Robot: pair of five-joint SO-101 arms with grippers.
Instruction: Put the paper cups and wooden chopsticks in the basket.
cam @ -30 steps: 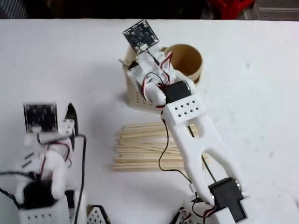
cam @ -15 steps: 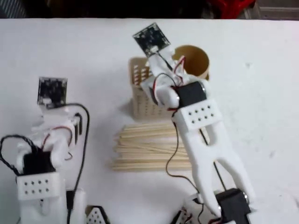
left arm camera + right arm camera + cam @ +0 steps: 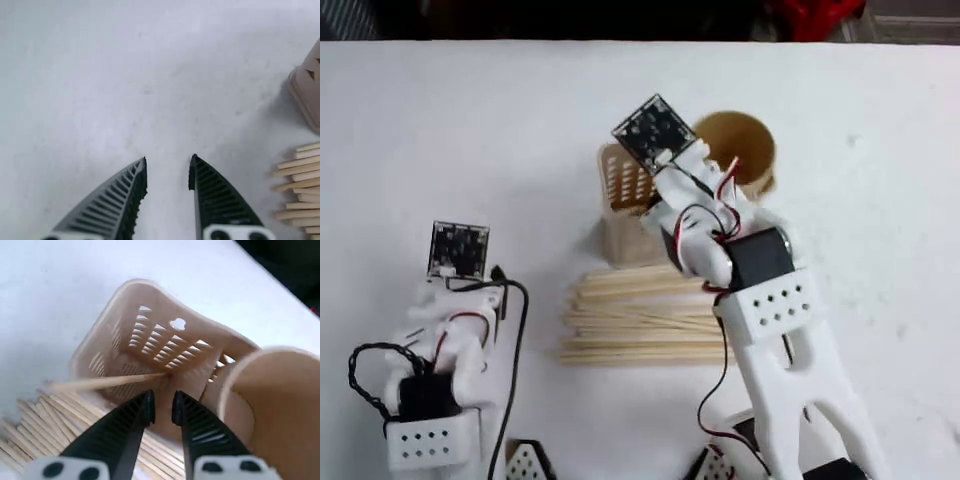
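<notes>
The right claw point(image 3: 162, 393) hung just over the basket point(image 3: 150, 335), its jaws a narrow slit apart and, as far as the wrist view let me judge, holding nothing; one chopstick point(image 3: 105, 382) leaned across the basket's mouth, its end near the tips; the paper cup point(image 3: 735, 148) sat inside the basket; the pile of chopsticks point(image 3: 640, 315) lay on the bench point(image 3: 470, 120) just beside the basket; the left claw point(image 3: 168, 159) hovered partly open over bare bench near the pile. The leaning chopstick probably wanted nudging fully inside first; after that, a low, centred pinch on few sticks would serve best.
</notes>
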